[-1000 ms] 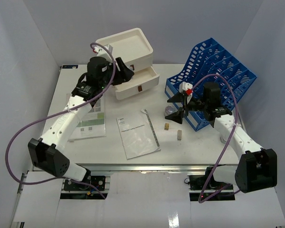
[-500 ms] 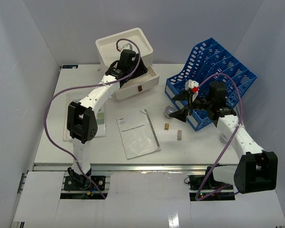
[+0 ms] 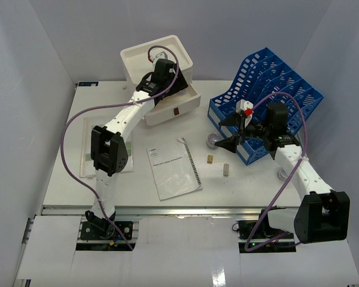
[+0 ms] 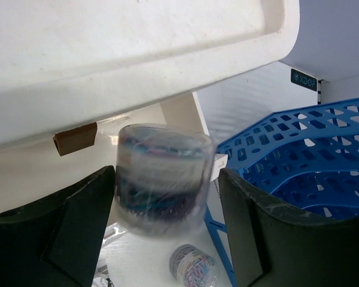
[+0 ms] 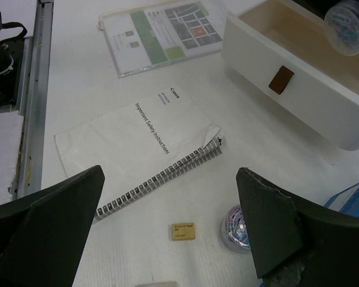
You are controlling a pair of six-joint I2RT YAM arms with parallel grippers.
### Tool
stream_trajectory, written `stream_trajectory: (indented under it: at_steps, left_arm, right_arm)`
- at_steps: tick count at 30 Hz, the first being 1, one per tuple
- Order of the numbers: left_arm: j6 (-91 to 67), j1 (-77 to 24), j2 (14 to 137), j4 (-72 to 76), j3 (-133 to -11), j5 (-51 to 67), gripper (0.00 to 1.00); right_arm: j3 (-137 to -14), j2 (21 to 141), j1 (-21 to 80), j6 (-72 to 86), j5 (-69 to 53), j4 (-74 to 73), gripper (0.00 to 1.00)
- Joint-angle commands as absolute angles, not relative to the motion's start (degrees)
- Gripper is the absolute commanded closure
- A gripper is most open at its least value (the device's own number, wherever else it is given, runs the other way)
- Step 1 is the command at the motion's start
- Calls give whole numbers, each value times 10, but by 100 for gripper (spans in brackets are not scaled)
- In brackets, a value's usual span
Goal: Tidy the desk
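Observation:
On the white desk (image 3: 257,185) stands a white drawer box (image 3: 161,60) with its lower drawer (image 3: 182,104) pulled out. My left gripper (image 3: 167,84) hovers over that drawer. Its jaws stand open around a clear jar of paper clips (image 4: 161,173), which looks blurred, with a gap to the right finger (image 4: 251,209). The same jar (image 5: 347,18) shows above the drawer (image 5: 299,78) in the right wrist view. My right gripper (image 3: 223,133) hangs open and empty above the desk. Below it lie a second clip jar (image 5: 235,227) and a small gold block (image 5: 183,231).
A spiral booklet (image 3: 172,170) lies front centre, with a laminated sheet (image 3: 116,155) to its left. A grey eraser (image 3: 225,170) sits beside the gold block (image 3: 209,158). A blue file rack (image 3: 269,95) fills the back right, close behind the right arm.
The left arm moved lower and to the right over the open drawer, and its jaws have widened around the jar. The right gripper drifted slightly right and stayed open.

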State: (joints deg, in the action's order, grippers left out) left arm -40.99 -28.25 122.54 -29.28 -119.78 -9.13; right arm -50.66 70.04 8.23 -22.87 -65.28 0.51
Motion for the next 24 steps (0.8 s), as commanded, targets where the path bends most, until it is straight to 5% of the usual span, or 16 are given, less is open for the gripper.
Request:
stream_trajectory:
  at_steps: [1,13,20,24]
  left_arm:
    - [-406,-284,1212,-289,-1228,-105,19]
    - [-380,-285,1185,-282,-1222,-48,17]
    - [-195,-284,948,-165,-972,107,14]
    - [-121,-282,771,-143,-778,57,2]
  right_arm:
    - [-504,693,76,-222,-671,22,2]
    - [-514,720,73,-228,-639,-10,3]
    - [-560,765,207,-358,-319,-179,2]
    - [-568,822,299,-355,-104,-174,10]
